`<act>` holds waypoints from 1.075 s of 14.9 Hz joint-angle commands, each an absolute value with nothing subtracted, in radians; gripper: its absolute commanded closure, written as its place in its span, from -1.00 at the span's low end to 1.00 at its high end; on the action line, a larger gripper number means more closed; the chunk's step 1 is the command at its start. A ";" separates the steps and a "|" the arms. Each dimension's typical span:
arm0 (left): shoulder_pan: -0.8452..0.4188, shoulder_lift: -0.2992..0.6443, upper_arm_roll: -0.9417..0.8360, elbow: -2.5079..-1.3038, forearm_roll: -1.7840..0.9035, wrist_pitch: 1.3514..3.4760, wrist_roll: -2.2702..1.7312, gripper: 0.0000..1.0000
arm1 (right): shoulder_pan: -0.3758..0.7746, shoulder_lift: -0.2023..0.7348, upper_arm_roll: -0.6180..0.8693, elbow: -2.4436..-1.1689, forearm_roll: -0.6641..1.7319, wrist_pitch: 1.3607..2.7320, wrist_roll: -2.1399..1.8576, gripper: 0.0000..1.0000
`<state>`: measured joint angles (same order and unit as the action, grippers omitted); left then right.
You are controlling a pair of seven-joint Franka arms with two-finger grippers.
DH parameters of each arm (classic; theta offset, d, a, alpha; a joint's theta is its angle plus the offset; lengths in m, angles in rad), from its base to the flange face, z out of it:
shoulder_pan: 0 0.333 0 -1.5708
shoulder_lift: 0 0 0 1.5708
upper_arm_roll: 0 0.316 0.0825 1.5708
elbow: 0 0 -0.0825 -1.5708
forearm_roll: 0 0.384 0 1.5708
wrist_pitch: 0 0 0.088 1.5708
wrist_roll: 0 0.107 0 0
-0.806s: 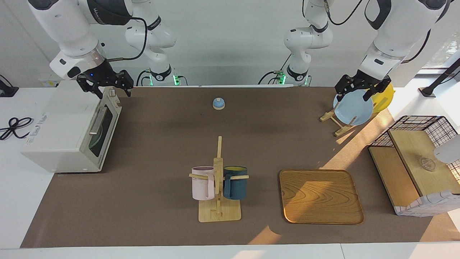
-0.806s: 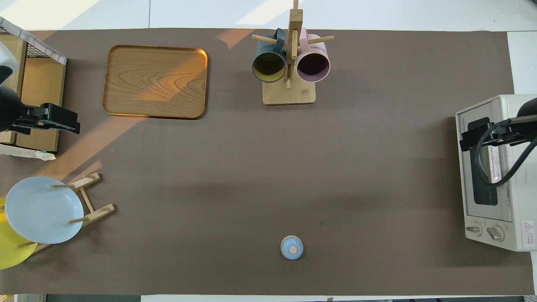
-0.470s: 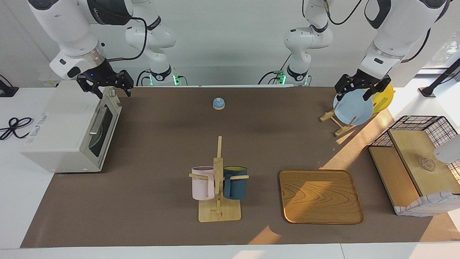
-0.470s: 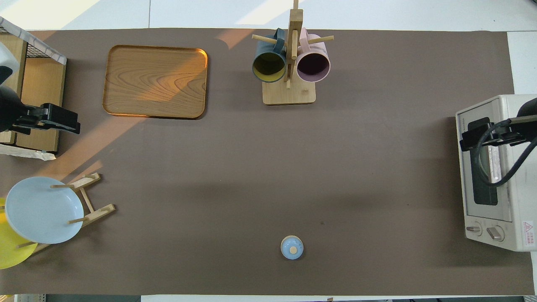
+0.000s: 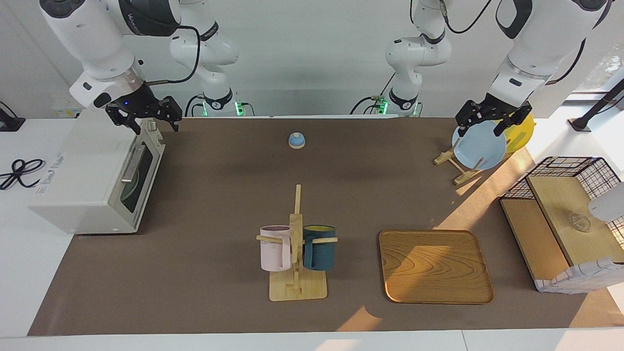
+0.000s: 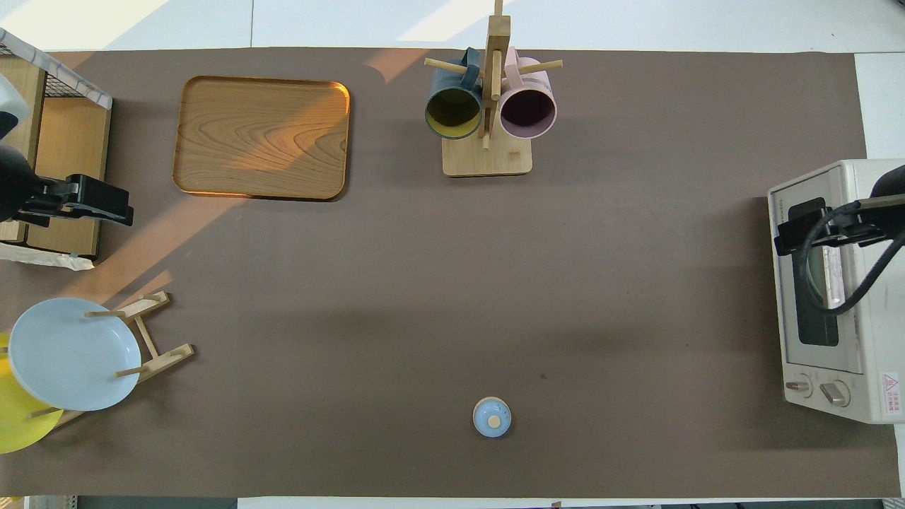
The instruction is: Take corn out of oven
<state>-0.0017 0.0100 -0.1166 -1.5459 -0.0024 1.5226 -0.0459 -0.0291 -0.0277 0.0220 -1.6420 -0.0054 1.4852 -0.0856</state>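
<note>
The white oven (image 5: 87,175) stands at the right arm's end of the table, its dark glass door (image 5: 139,178) shut and its silver handle (image 5: 130,163) up against it. It also shows in the overhead view (image 6: 834,318). The corn is hidden. My right gripper (image 5: 155,127) is open and empty in the air over the oven's top front edge; it also shows in the overhead view (image 6: 799,230). My left gripper (image 5: 477,129) is open and empty in the air at the left arm's end of the table, and shows in the overhead view (image 6: 106,205).
A wooden mug rack (image 5: 295,253) holds a pink mug and a dark blue mug mid-table. A wooden tray (image 5: 434,265) lies beside it. A small blue lid (image 5: 296,140) sits near the robots. A blue plate (image 5: 480,146) and a yellow plate stand in a rack. A wire shelf (image 5: 560,219) stands at the left arm's end.
Nothing has moved.
</note>
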 commanded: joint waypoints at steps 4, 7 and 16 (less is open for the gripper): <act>0.015 -0.002 -0.124 -1.552 0.006 1.534 -0.028 -1.00 | -0.043 -0.066 0.025 -1.724 0.015 1.526 -0.097 1.00; 0.015 -0.002 -0.123 -1.551 0.006 1.540 -0.029 -1.00 | -0.078 -0.086 0.020 -1.768 0.000 1.549 -0.100 1.00; 0.017 -0.002 -0.120 -1.555 0.005 1.546 -0.028 -1.00 | -0.160 -0.169 0.020 -2.039 -0.144 1.827 -0.118 1.00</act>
<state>0.0061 0.0100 -0.1165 -1.5459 -0.0024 1.5352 -0.0436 -0.1336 -0.1319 0.0103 -1.9922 -0.1363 1.8006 -0.0906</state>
